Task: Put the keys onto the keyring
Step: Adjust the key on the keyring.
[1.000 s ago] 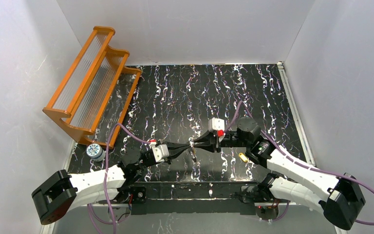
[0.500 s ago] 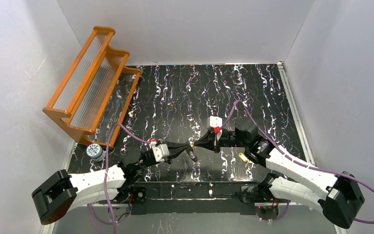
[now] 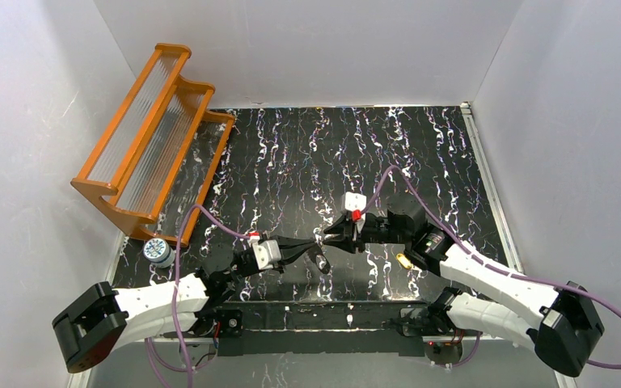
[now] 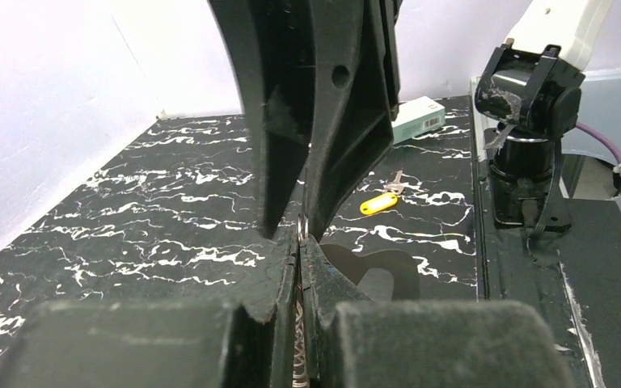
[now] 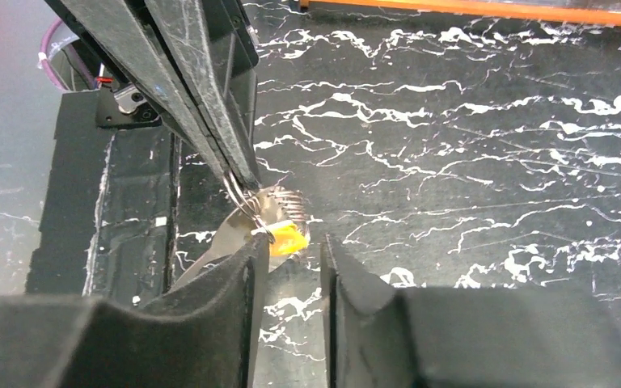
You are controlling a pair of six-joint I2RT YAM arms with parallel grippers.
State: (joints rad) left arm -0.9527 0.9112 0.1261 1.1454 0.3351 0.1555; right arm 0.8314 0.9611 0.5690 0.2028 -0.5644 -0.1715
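Since one second ago the two tips, which were meeting, have stayed close together: the right end effector (image 3: 331, 235) has gone slightly down and the left end effector (image 3: 320, 258) has kept still.

The left end effector is closed tightly on the keyring (image 5: 242, 204), a thin metal loop standing out from its tips above the counter (image 3: 291, 162). The right end effector has only a narrow gap between its fingers. One key (image 5: 288, 240), with the yellow-orange head, is just beyond its tips and touches the keyring. It seems free of the pads, though I cannot tell for sure.

In my judgement the task is about half done. This key seems to hang on the keyring already (whether it is really threaded, the pictures do not show clearly). The second key (image 4: 378, 203) lies flat on the counter near the right arm, well apart from the keyring, and it is not yet picked up.

Counted: two keys, one keyring, two end effectors. Further out there is one orange rack (image 3: 149, 129) at the far left, and one small round container (image 3: 158, 250) just beside it.
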